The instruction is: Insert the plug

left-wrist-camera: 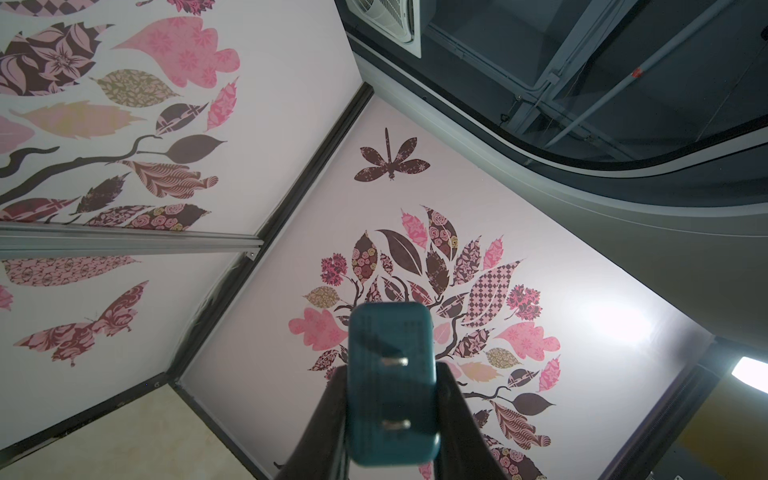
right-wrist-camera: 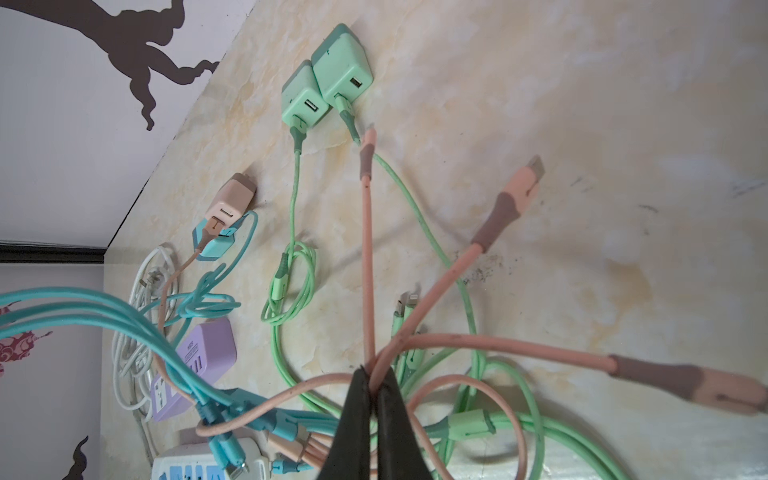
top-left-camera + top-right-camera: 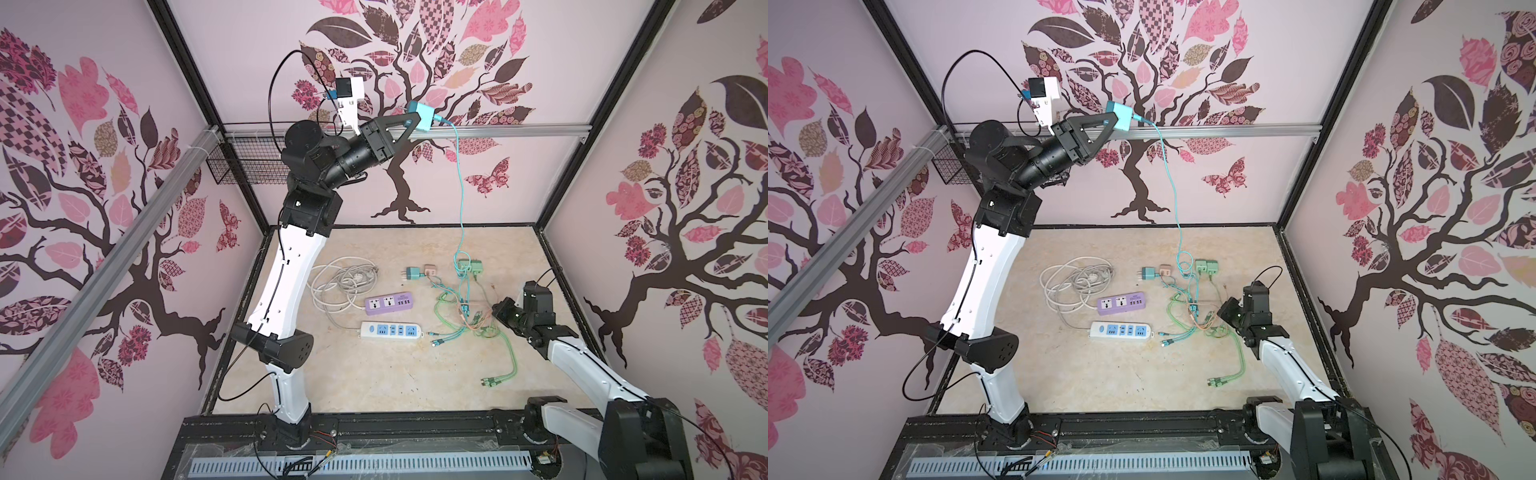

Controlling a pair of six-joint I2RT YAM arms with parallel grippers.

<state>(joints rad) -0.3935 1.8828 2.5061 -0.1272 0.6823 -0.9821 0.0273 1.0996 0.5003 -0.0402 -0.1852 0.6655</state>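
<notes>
Your left gripper (image 3: 410,121) is pinching the teal plug (image 3: 422,116), held high at upper centre of both top views, overlapping the metal rail (image 3: 519,129) in the picture. In the left wrist view the fingers (image 1: 328,415) clamp both sides of the plug, and its two flat prongs face the camera. The teal cable (image 3: 460,187) hangs from the plug down to the table (image 3: 374,374) and ends in the cable tangle right of centre.

Your right gripper (image 2: 376,388) sits low at the right side of the table. Its jaws are pressed together on a pink cable (image 2: 367,249), and several pink strands fan out of the pinch.

The purple power strip (image 3: 388,302) and white power strip (image 3: 392,330) lie mid-frame on the table, near each other, far below the plug. Two green chargers (image 2: 332,83) sit touching, side by side, beyond the tangle.
</notes>
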